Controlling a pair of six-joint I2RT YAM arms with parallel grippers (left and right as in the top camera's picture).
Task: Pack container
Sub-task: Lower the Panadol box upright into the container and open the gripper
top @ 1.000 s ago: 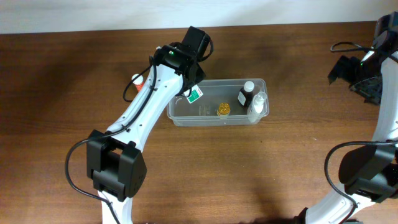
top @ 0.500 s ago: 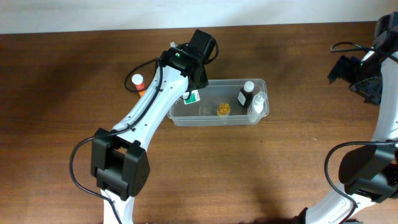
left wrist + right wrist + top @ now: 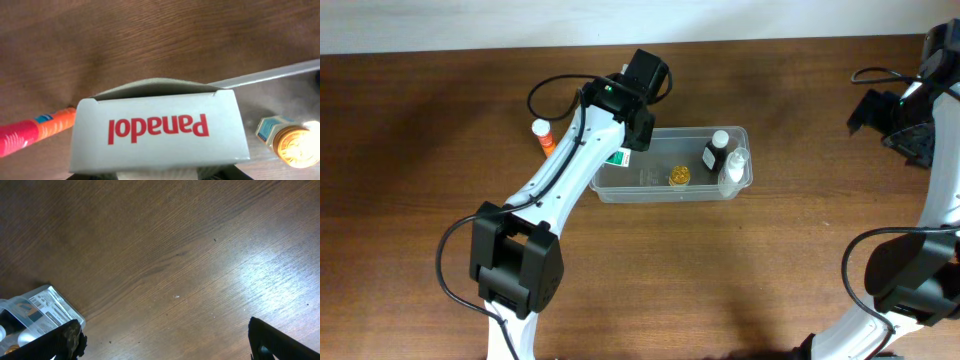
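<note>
The container (image 3: 660, 185) is a clear rectangular tub in the middle of the table. My left gripper (image 3: 626, 148) hangs over its left end, shut on a white-and-green Panadol box (image 3: 157, 131); overhead, only a green corner of the box (image 3: 616, 158) shows under the wrist. In the left wrist view the container's rim (image 3: 265, 76) runs behind the box. Inside the tub are a gold-capped jar (image 3: 679, 176), a dark bottle with a white cap (image 3: 715, 152) and a white bottle (image 3: 734, 168). My right gripper (image 3: 165, 342) is open over bare wood at the far right, its fingers (image 3: 65, 340) wide apart.
An orange tube with a white cap (image 3: 544, 135) lies on the table just left of the container, and the same tube (image 3: 35, 132) shows beside the box. The left arm's black cable loops above it. The container's right end (image 3: 45, 305) shows in the right wrist view.
The left arm has turned its wrist over the container's left end with the box, which is now mostly hidden under the wrist. The orange tube is more exposed. The right arm is still.
</note>
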